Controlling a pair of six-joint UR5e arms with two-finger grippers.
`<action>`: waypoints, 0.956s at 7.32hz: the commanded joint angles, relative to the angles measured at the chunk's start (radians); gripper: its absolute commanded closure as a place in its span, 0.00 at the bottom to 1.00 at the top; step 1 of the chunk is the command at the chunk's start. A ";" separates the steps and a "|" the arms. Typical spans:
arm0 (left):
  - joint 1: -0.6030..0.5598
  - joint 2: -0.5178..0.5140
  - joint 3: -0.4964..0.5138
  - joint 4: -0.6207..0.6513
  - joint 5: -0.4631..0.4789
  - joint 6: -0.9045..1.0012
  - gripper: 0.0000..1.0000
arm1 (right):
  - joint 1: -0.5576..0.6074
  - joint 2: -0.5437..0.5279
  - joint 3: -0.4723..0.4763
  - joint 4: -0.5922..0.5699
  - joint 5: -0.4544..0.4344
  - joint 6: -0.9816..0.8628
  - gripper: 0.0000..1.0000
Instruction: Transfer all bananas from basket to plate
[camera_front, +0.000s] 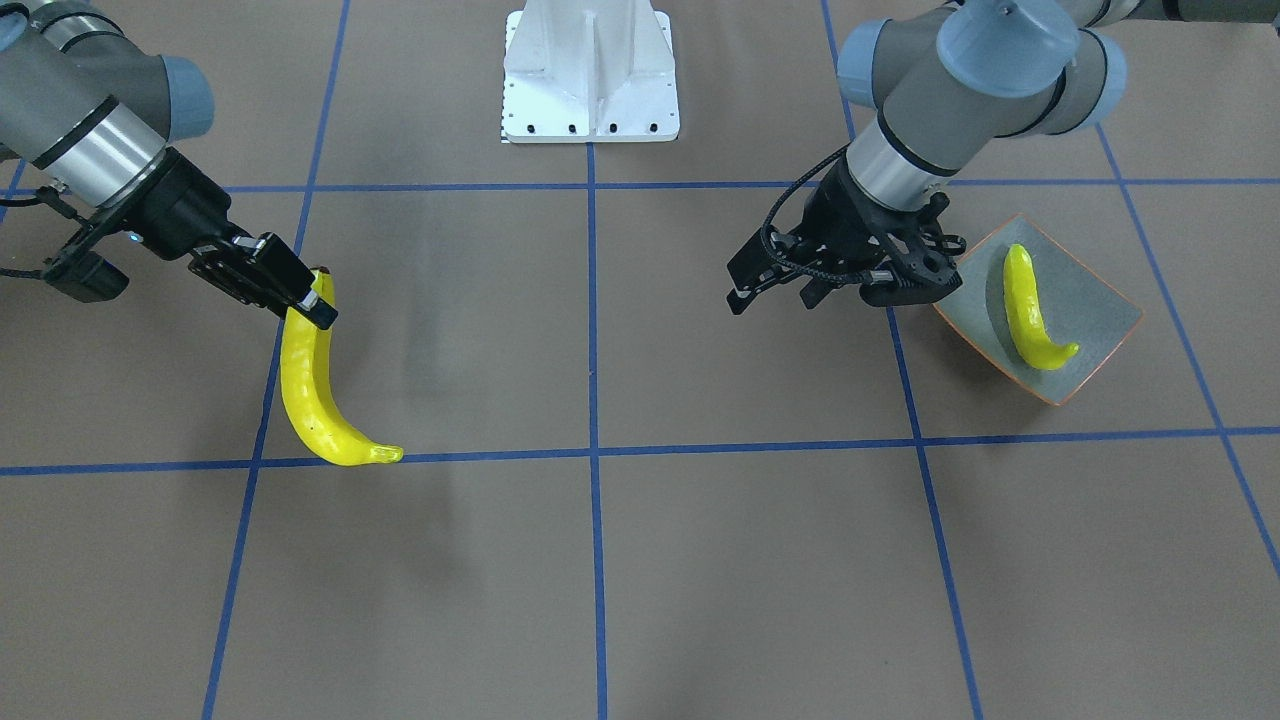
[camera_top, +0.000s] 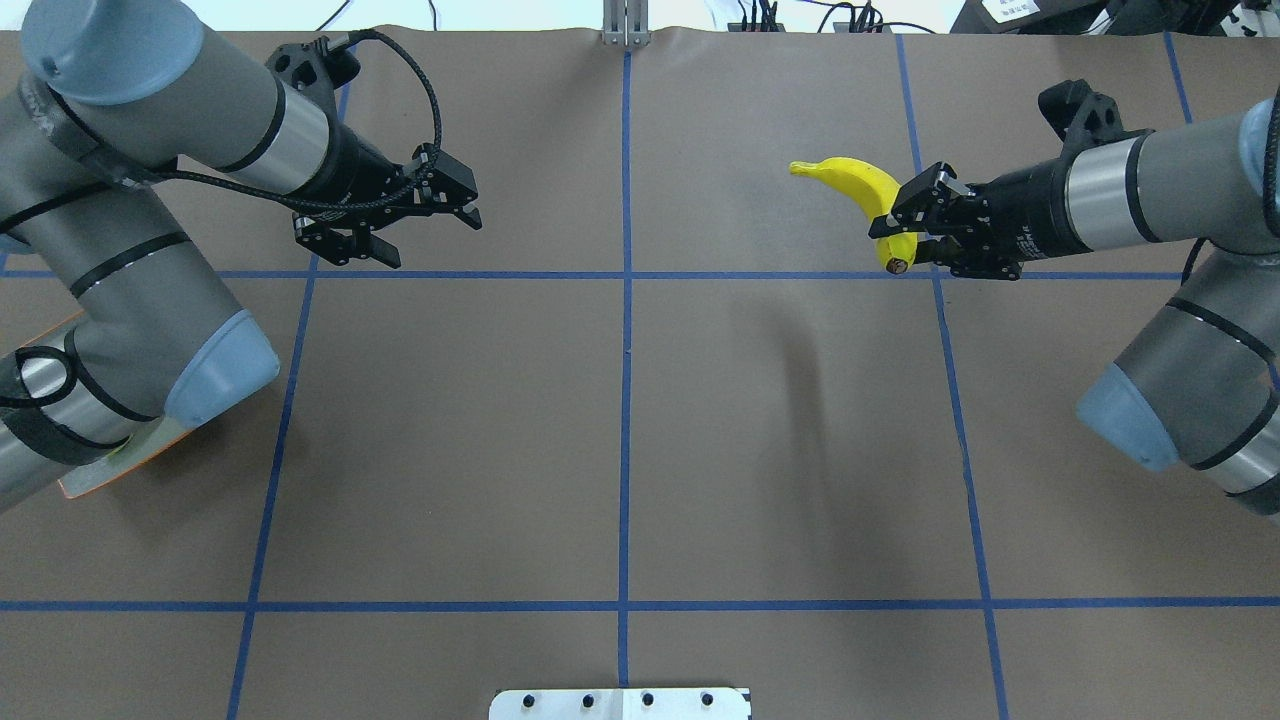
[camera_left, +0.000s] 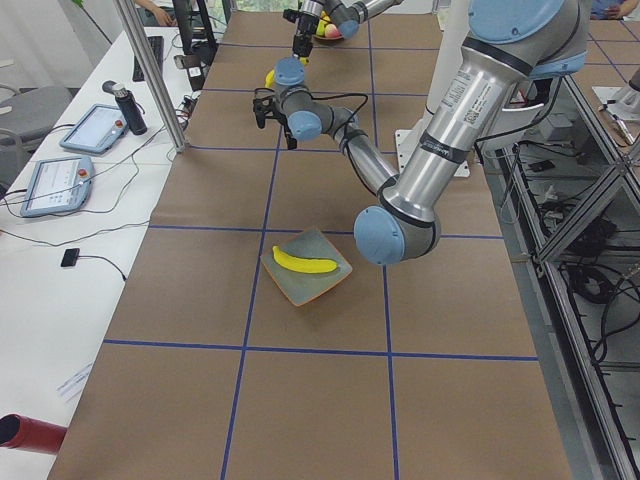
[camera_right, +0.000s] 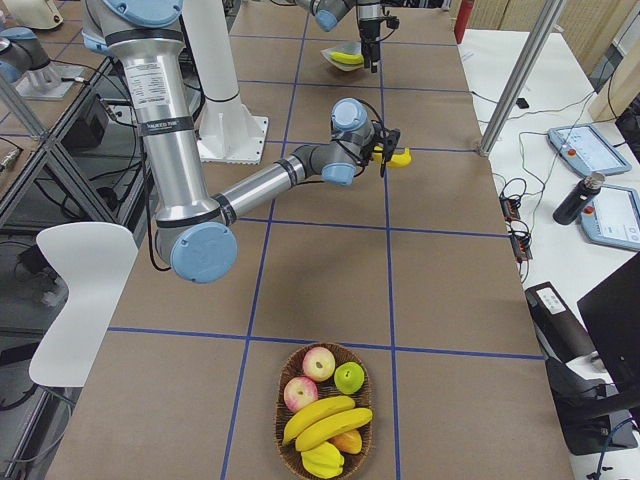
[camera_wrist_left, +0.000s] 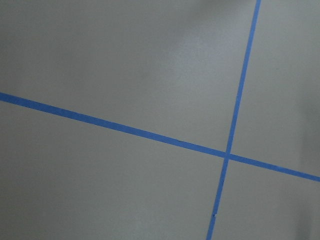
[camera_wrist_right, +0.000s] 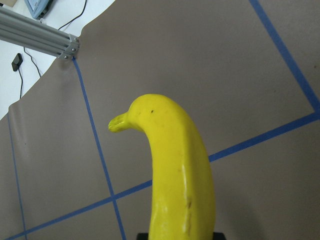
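The first banana (camera_front: 1025, 310) lies in the plate (camera_front: 1095, 300), toward the left end of the table (camera_front: 700, 560). The second banana (camera_front: 320, 390) hangs in the air over the table's right half. The right gripper (camera_front: 318, 303) pinches it tight near one end. Two basket bananas (camera_right: 322, 420) lie in the basket (camera_right: 281, 425) by the table's right end, next to some apples (camera_right: 318, 365); there may be a third. The left gripper (camera_front: 772, 295) hangs just beside the plate, jaws wide apart, holding nothing.

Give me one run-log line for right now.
right gripper: shut on held banana, aloft | left gripper: open, empty | plate: second banana on it | basket: bananas inside
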 joint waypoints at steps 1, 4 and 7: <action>0.000 -0.011 -0.007 -0.003 0.000 -0.047 0.00 | -0.056 0.057 -0.008 0.003 -0.059 0.128 1.00; 0.020 -0.068 0.000 -0.047 0.002 -0.223 0.00 | -0.221 0.151 0.001 0.096 -0.284 0.359 1.00; 0.031 -0.088 0.031 -0.182 0.008 -0.357 0.00 | -0.264 0.150 0.059 0.125 -0.321 0.474 1.00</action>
